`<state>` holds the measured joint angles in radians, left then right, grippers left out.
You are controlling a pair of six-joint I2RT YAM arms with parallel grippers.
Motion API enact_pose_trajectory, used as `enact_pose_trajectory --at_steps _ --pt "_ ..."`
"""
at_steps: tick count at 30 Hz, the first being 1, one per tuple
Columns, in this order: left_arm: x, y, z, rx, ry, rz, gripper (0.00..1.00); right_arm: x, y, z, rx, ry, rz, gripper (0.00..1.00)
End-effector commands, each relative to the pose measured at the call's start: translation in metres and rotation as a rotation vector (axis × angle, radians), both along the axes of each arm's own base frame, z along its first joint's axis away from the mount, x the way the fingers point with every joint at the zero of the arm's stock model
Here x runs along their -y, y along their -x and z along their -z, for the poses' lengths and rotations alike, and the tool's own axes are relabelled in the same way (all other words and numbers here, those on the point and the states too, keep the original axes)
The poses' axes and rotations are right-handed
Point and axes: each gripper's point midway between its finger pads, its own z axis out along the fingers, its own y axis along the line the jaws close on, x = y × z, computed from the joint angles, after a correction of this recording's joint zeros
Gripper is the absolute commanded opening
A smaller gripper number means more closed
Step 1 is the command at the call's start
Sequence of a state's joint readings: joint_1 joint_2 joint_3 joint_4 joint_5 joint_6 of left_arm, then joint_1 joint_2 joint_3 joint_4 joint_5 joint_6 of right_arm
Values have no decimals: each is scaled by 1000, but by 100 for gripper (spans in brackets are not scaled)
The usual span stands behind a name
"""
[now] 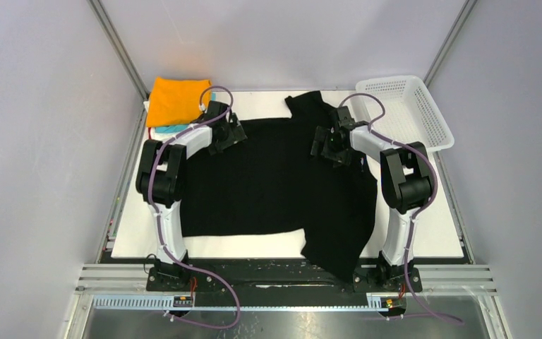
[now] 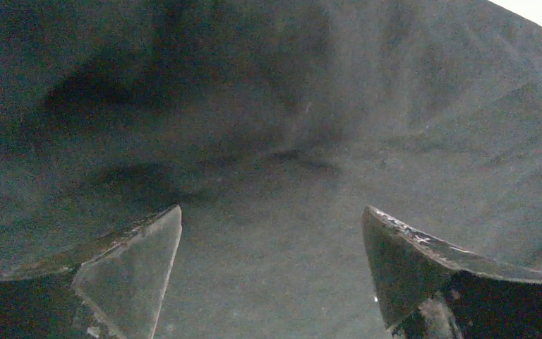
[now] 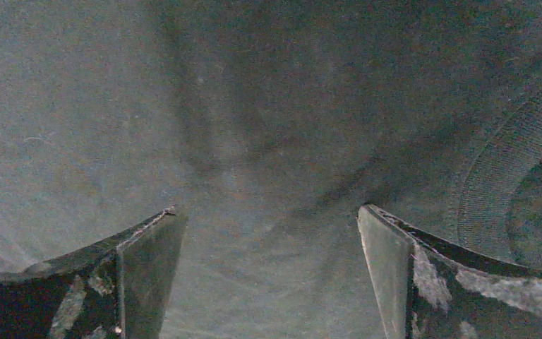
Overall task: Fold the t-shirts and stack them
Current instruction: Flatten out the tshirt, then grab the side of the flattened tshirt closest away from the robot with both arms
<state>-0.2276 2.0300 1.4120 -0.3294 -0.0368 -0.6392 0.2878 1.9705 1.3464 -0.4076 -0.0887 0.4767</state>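
Note:
A large black t-shirt (image 1: 275, 191) lies spread over the white table, its near right part hanging over the front edge. My left gripper (image 1: 227, 138) is open just above the shirt's far left part; black cloth (image 2: 275, 141) fills its wrist view between the fingers (image 2: 141, 268). My right gripper (image 1: 326, 145) is open over the shirt's far right part, near the ribbed collar (image 3: 508, 191). A folded orange shirt (image 1: 176, 100) lies on a turquoise one (image 1: 173, 129) at the far left corner. A white shirt shows beneath the turquoise one.
A white mesh basket (image 1: 413, 113) stands at the far right corner, beside the right arm. Bare white table (image 1: 148, 233) shows at the near left and right. Metal frame posts run up at both back corners.

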Motion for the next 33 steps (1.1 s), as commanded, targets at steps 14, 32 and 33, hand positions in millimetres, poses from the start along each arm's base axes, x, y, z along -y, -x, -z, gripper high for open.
enact_pose_trajectory --at_steps 14,32,33 --pt "-5 -32 -112 203 63 5 99 16 -46 -96 267 17 19 99" --pt "-96 225 -72 75 -88 -372 99 12 53 -160 532 -238 4 100" --pt "-101 234 -67 53 -101 -402 99 12 53 -159 531 -237 1 100"
